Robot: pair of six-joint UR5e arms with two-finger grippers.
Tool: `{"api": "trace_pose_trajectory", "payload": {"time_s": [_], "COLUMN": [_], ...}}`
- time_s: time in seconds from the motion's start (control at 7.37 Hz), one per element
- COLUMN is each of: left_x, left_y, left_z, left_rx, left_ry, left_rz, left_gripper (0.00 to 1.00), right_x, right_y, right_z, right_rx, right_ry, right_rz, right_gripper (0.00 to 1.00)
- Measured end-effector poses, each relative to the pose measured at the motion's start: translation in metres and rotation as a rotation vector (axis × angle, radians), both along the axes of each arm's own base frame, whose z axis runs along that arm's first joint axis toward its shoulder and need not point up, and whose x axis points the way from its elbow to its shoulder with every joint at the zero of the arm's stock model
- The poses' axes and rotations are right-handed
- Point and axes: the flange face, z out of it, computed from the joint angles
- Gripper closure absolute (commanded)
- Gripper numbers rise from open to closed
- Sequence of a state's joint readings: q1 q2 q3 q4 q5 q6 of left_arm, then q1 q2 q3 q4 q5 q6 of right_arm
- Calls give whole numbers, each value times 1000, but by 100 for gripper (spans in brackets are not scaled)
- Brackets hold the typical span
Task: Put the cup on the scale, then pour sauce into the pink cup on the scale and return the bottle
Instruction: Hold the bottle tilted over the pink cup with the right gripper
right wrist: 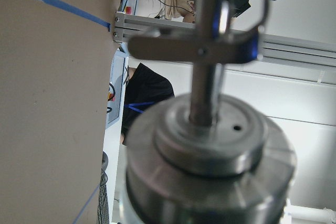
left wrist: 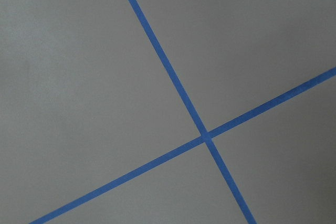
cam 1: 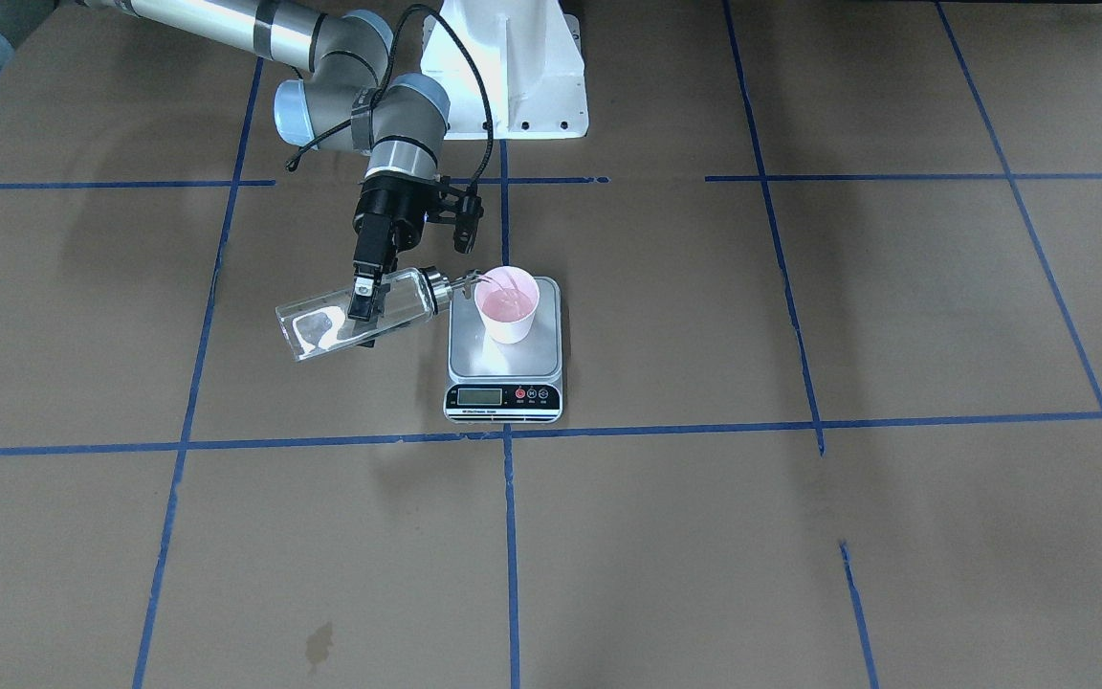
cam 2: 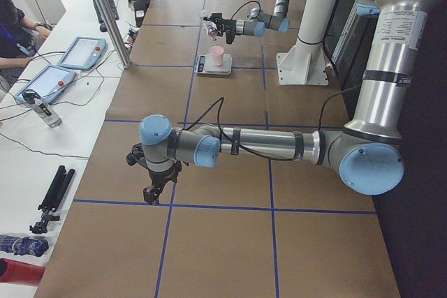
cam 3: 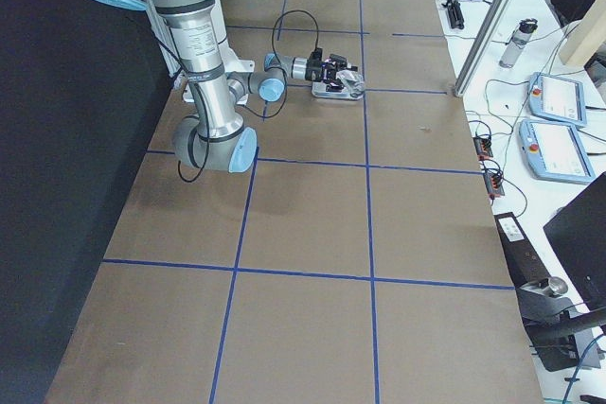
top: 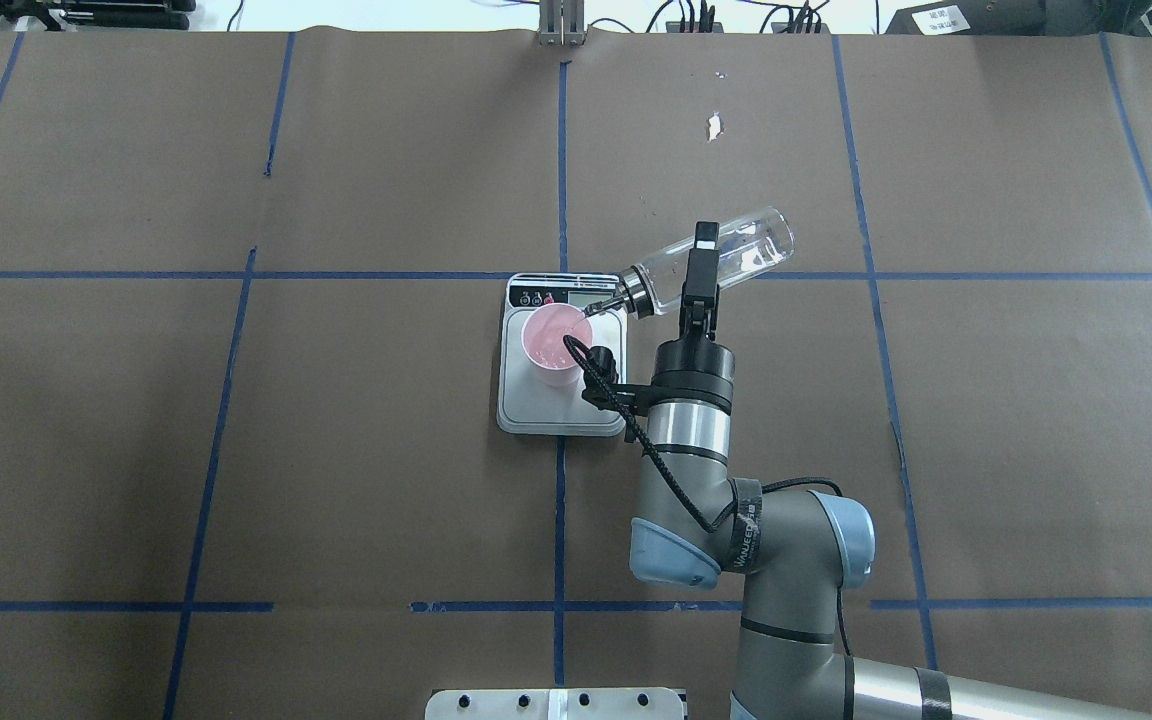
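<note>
The scale [cam 1: 503, 368] is sitting amid bare brown paper [cam 1: 800, 536] lying open on every side, with the cup [cam 1: 507, 308] standing upright on its platform. The right gripper [cam 1: 364, 302] is clamping the bottle [cam 1: 407, 295] around its mid-body, long axis nearly level, base pointing to the robot's right, spout [cam 1: 467, 281] reaching over the cup's rim. The left gripper [cam 2: 150, 192] is hanging low, well apart; it is fully open.

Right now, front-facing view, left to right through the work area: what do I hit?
Base of the bottle → right gripper clamped on the glass → spout → cup. The scale lies under the cup, so unranked.
</note>
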State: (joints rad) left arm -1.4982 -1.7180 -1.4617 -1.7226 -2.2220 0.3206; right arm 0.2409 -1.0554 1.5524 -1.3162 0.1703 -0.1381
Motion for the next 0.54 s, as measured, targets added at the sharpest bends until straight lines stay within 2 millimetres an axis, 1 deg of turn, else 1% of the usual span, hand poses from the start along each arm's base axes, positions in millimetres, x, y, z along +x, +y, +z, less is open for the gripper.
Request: {"api": "trace_pose_trajectory", "payload": {"time_s": [0.54], "left_x": [0], "left_y": [-1], "left_z": [-1], "left_rx": [2], "left_ry": [1], "left_rz": [1], "left_gripper": [0], "right_x": [0], "right_y": [1], "right_z": [0], "right_rx": [4], "right_ry": [1], "right_rz": [3], "right_gripper": [100]}}
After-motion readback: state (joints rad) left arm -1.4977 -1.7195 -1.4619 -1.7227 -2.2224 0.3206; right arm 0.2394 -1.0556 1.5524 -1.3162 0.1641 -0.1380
